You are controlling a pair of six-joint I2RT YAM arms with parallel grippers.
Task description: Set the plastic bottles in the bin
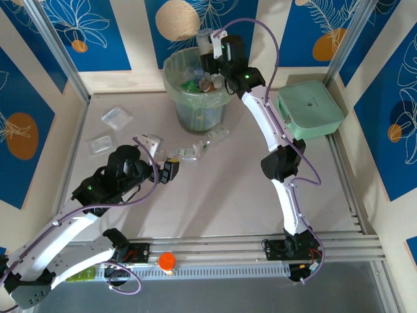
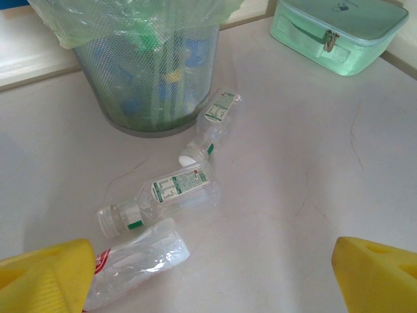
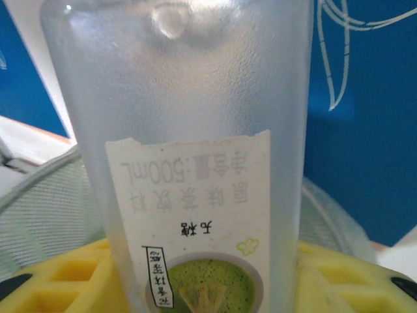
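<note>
Top external view: the right claw (image 1: pixel 212 52) hangs directly above the bin (image 1: pixel 174 73), gripping a frosted bottle (image 1: pixel 206 40); the left claw (image 1: pixel 171 171) sits high over the table (image 1: pixel 215 208). Left wrist view: its jaws gape wide and empty, a crushed bottle (image 2: pixel 140 261) lying nearly crosswise just ahead, nearer this arm. Right wrist view: yellow fingers (image 3: pixel 58 280) clasp the frosted bottle, its long axis standing upright across the claw, bin mesh just beyond.
</note>
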